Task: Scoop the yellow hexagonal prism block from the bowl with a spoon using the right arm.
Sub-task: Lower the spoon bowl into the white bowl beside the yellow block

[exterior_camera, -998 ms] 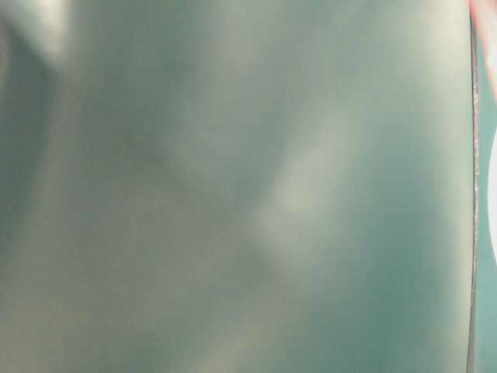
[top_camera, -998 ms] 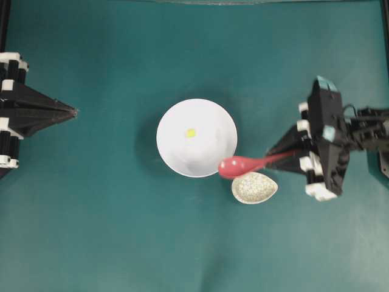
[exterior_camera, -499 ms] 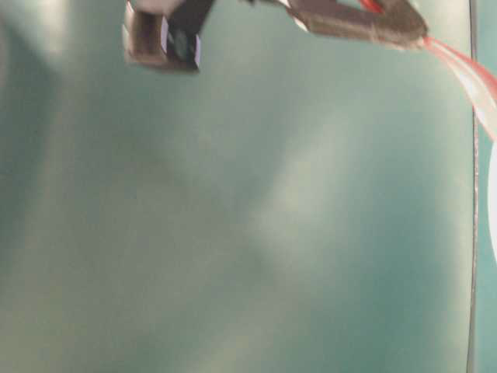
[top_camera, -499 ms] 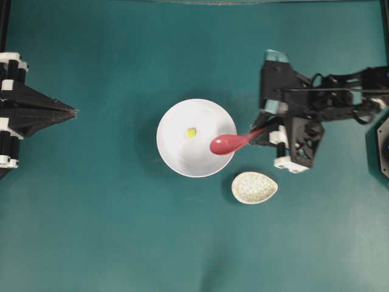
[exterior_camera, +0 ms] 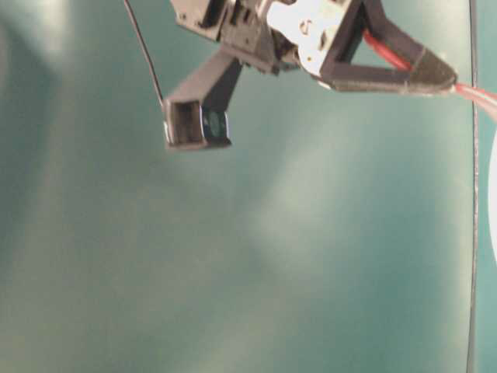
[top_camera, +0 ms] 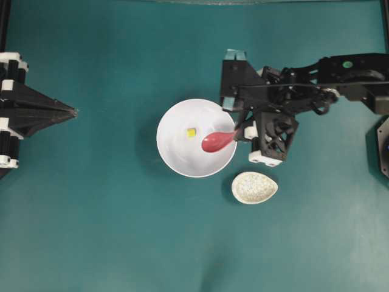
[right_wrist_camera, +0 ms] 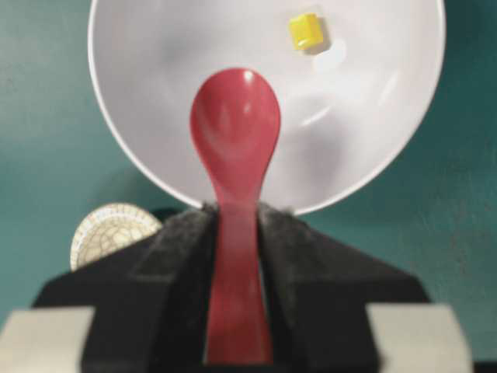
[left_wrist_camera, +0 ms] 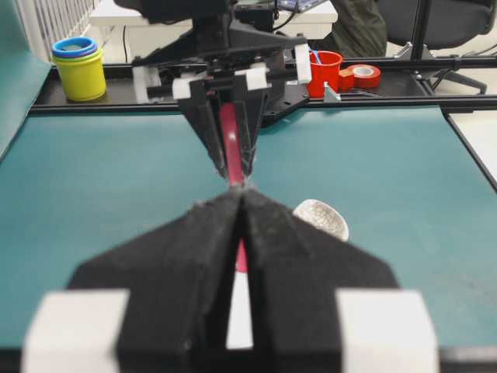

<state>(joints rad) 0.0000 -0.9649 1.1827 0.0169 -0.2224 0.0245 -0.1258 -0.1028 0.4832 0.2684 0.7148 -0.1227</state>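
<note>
The white bowl [top_camera: 182, 157] sits mid-table with the yellow hexagonal prism block [top_camera: 191, 132] lying left of its centre. My right gripper [top_camera: 240, 129] reaches in from the right, shut on the handle of the red spoon [top_camera: 217, 141]. The scoop hangs over the bowl's right half, a short way right of the block. In the right wrist view the spoon [right_wrist_camera: 235, 128] points into the bowl [right_wrist_camera: 147, 85], and the block [right_wrist_camera: 306, 31] lies beyond the scoop, to its right. My left gripper [top_camera: 74, 112] rests shut and empty at the far left.
A small speckled oval dish [top_camera: 254, 187] lies just below and right of the bowl, clear of the right arm. Behind the table's far edge stand yellow and blue cups [left_wrist_camera: 79, 66], a red cup [left_wrist_camera: 324, 71] and a roll of red tape [left_wrist_camera: 362, 75].
My right arm has swung left and toward the top of the overhead view with the spoon, carrying the scoop from above the speckled dish to over the bowl's inside. The left arm stayed still.
</note>
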